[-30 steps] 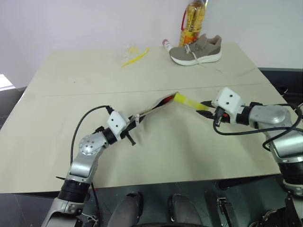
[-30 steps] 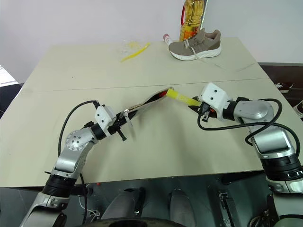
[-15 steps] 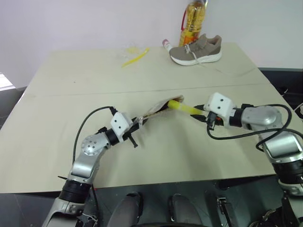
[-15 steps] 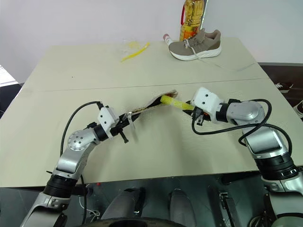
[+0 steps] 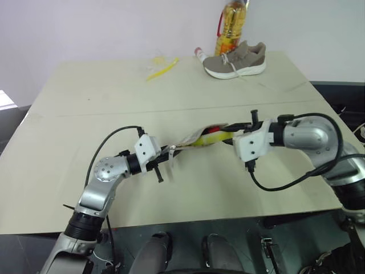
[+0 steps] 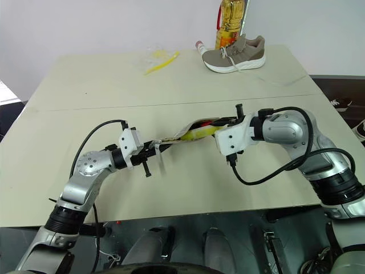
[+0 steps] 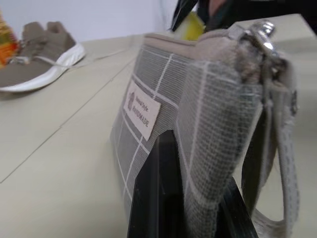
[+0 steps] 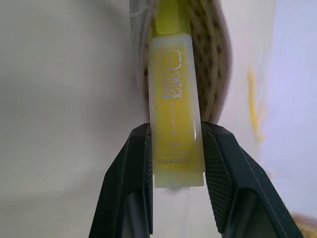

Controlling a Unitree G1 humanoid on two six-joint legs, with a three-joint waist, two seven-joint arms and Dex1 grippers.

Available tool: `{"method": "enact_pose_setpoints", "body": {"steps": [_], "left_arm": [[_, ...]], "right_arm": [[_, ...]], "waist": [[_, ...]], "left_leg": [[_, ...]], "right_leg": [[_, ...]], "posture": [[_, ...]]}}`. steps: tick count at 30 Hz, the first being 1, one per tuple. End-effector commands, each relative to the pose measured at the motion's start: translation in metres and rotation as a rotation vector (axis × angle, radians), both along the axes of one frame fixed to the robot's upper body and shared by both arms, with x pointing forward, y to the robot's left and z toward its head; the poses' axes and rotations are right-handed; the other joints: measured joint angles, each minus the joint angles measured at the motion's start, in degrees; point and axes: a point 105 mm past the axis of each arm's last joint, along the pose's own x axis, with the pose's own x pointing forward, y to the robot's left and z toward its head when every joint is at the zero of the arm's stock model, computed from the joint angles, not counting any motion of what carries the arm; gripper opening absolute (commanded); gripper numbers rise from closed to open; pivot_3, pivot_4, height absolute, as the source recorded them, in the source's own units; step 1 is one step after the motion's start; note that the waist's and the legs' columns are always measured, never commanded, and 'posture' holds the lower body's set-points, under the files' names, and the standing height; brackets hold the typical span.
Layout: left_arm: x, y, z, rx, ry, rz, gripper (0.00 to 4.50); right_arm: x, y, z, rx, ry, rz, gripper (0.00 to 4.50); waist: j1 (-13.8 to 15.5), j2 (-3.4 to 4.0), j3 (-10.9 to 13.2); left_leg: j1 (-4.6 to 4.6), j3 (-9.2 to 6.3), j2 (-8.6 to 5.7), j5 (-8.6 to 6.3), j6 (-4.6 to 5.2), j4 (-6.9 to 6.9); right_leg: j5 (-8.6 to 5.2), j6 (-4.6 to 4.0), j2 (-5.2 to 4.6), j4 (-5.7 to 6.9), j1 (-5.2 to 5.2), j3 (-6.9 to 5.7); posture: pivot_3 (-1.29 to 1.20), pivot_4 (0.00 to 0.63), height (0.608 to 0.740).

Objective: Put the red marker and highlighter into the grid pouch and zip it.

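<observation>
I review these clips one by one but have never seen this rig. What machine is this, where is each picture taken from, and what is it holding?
A two-armed humanoid robot stands at a table. Two pictures come from its head, side by side; two come from cameras on its wrists. The left gripper is shut on one end of the grid pouch, holding it up. The right gripper pinches the highlighter, whose far end is at the pouch's open mouth. Something red, probably the red marker, shows inside. At the far edge lie a shoe, a bottle and a yellow strip.

Pale beige bench (image 5: 102,91); at twelve o'clock a grey-brown shoe (image 5: 236,59) before an oil bottle (image 5: 231,25); at eleven, a yellow strip (image 5: 162,69).
</observation>
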Motion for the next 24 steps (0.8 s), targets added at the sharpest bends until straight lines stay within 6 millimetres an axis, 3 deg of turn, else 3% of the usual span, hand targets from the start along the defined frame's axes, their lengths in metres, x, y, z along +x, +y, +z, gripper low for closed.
{"method": "enact_pose_setpoints", "body": {"steps": [1,7,11,16,19,22,24], "left_arm": [[-0.007,-0.01,0.014,-0.015,-0.032,-0.063,0.0],[-0.008,-0.013,0.015,-0.025,-0.035,-0.057,0.0],[-0.004,-0.01,0.016,-0.057,-0.041,-0.009,0.0],[0.006,-0.005,0.02,-0.124,-0.053,0.073,0.0],[0.021,-0.003,0.026,-0.207,-0.057,0.163,0.0],[0.038,-0.011,0.037,-0.315,-0.064,0.257,0.0],[0.044,-0.016,0.041,-0.351,-0.065,0.284,0.0]], "right_arm": [[0.0,0.012,0.007,-0.019,-0.062,0.072,0.85],[0.003,0.018,0.01,0.016,-0.049,0.069,0.85],[0.012,0.012,0.025,0.129,-0.051,0.001,2.83],[0.018,0.001,0.058,0.398,0.017,-0.101,2.83],[0.019,-0.009,0.084,0.685,0.162,-0.176,2.83],[0.006,-0.009,0.077,0.901,0.443,-0.199,2.83],[-0.002,-0.004,0.065,0.926,0.546,-0.224,2.83]], "waist": [[0.07,0.0,0.0],[0.04,0.0,0.0],[0.04,0.0,0.0],[0.1,0.0,0.0],[0.16,-0.01,0.0],[0.41,-0.04,-0.01],[0.3,-0.09,-0.05]], "left_leg": [[0.0,0.0,-0.01,0.0,0.0,0.0],[0.0,-0.01,0.0,0.0,0.0,0.0],[0.0,-0.01,0.0,0.0,0.0,0.0],[0.0,-0.01,-0.01,0.0,0.0,0.01],[0.0,-0.04,-0.01,0.0,0.0,0.03],[-0.02,-0.09,-0.04,0.0,0.0,0.07],[-0.04,-0.13,-0.04,-0.01,0.02,0.08]], "right_leg": [[0.0,0.0,0.0,0.0,0.0,0.01],[0.0,-0.01,0.0,0.02,-0.02,0.03],[0.0,-0.01,0.0,0.02,-0.01,0.04],[0.01,-0.01,0.0,0.02,-0.01,0.05],[0.01,-0.02,-0.01,0.02,0.02,0.04],[0.01,-0.02,-0.03,0.02,0.04,0.01],[0.02,-0.01,-0.03,0.0,0.05,-0.02]], "posture": [[0.0,0.15,0.74],[0.0,0.15,0.74],[0.0,0.15,0.74],[0.0,0.15,0.74],[0.0,0.15,0.74],[0.0,0.15,0.74],[0.0,0.15,0.74]]}}
